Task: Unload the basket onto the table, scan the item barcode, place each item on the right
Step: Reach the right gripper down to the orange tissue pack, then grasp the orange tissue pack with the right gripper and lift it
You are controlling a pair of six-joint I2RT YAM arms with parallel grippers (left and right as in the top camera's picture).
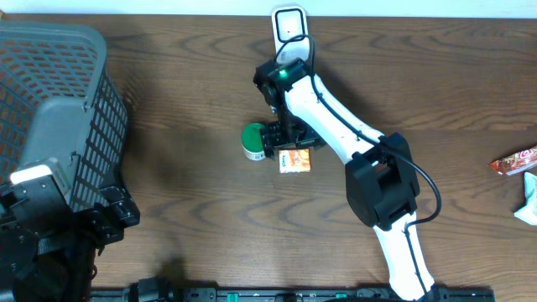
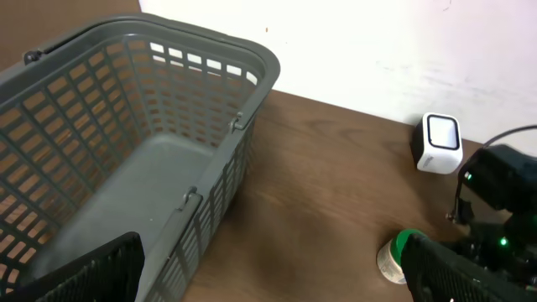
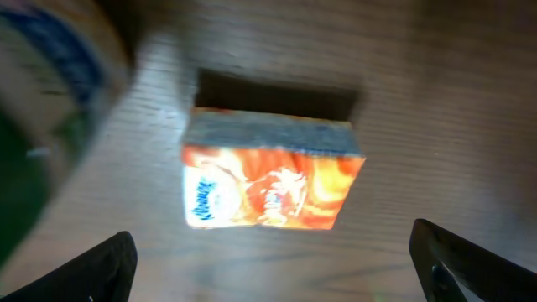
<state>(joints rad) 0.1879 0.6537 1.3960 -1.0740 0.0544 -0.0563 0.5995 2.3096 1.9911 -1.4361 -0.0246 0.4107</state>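
Note:
An orange snack box (image 1: pixel 294 160) lies flat on the wooden table; its barcode does not show. In the right wrist view the box (image 3: pixel 273 180) sits just beyond my right gripper (image 3: pixel 285 268), which is open and hovers above it with nothing between the fingers (image 3: pixel 474 264). Overhead, the right gripper (image 1: pixel 284 141) hangs over the box's upper edge. A white scanner (image 1: pixel 289 25) stands at the table's far edge, also visible as the scanner (image 2: pixel 439 143). My left gripper (image 1: pixel 113 220) is open and empty at the near left, beside the basket.
A grey plastic basket (image 1: pixel 80 50) fills the left side. A small jar with a green lid (image 1: pixel 253 141) lies right next to the box. A red snack wrapper (image 1: pixel 513 161) and a white packet (image 1: pixel 529 197) lie at the far right edge.

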